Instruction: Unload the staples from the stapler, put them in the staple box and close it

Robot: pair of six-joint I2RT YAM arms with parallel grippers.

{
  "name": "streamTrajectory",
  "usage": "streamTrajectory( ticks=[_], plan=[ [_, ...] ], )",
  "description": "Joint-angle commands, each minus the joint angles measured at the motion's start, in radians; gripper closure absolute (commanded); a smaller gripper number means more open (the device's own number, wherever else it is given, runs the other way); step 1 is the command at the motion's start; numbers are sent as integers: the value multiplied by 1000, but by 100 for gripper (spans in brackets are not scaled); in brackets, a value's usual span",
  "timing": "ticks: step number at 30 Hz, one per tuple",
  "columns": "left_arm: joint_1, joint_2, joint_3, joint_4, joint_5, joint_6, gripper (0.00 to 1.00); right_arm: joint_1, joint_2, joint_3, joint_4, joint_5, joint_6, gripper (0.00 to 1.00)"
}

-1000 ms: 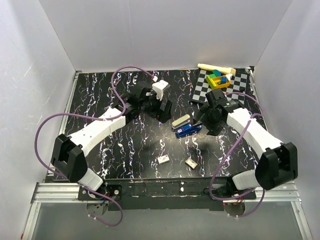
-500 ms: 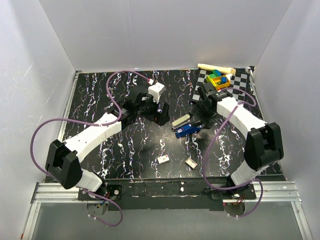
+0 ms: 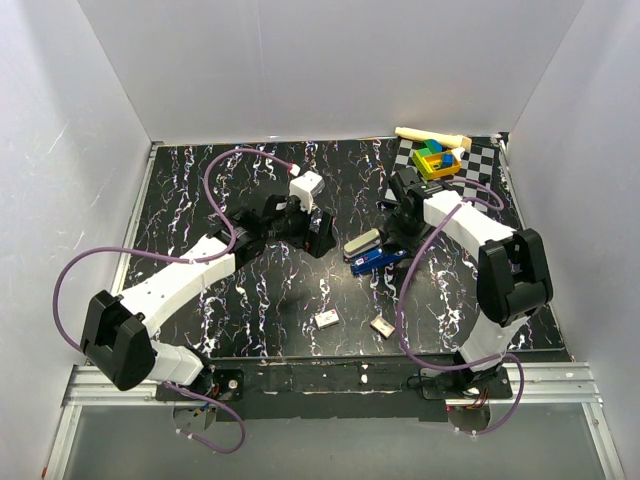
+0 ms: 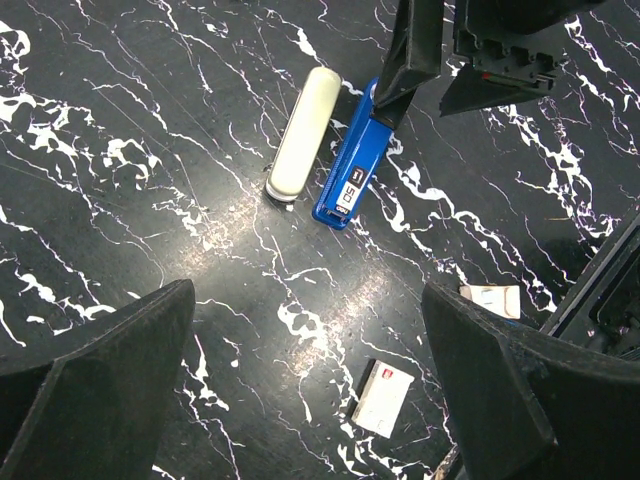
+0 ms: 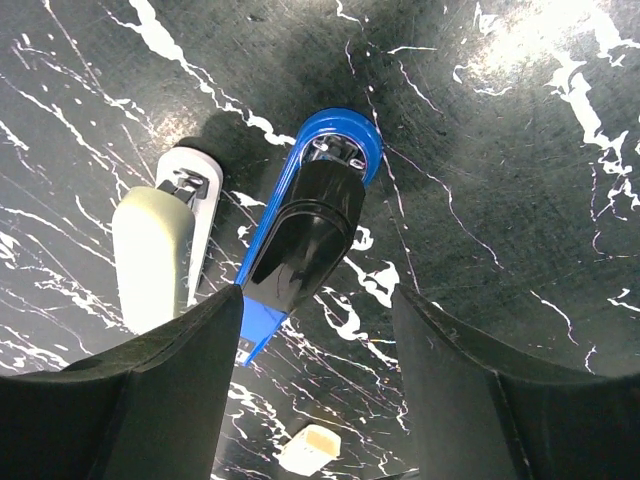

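The stapler [image 3: 376, 259] lies mid-table. Its dark-blue body [image 4: 357, 160] and a separate pale grey stapler rest side by side on the black marbled surface. In the right wrist view a glossy black piece sits on the blue body [image 5: 312, 225], with the grey stapler [image 5: 152, 258] to its left. My right gripper [image 5: 315, 400] is open just above the stapler's right end; one fingertip [image 5: 170, 380] overlaps the blue body and the jaws hold nothing. My left gripper [image 4: 310, 390] hovers wide open to the left of the stapler, with nothing in its jaws.
Two small pale boxes [image 3: 326, 319] [image 3: 382, 325] lie nearer the front edge. A checkered board [image 3: 450, 172] at the back right carries coloured blocks [image 3: 436, 160] and a cream stick [image 3: 428, 135]. White walls enclose the table.
My right arm has swung left and toward the back, bringing its gripper over the stapler's right end, with the jaws narrowing a little. The left arm has shifted slightly; the stapler has not moved.
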Motion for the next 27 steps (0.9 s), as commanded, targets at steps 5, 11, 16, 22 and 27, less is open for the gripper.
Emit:
streamTrajectory(
  ticks=[5, 11, 16, 22, 27],
  plan=[
    [-2, -50, -30, 36, 4, 1, 2, 9, 51, 22, 10, 32, 39, 35],
    [-3, -48, -46, 45, 5, -4, 2, 18, 74, 42, 7, 29, 45, 41],
    [-2, -56, -53, 48, 5, -6, 2, 27, 95, 72, -6, 36, 48, 49],
    [-2, -54, -61, 49, -6, 2, 2, 30, 98, 83, -21, 49, 44, 76],
    [-2, -41, -50, 53, -2, 7, 2, 32, 60, 80, -49, 70, 19, 99]
  ],
)
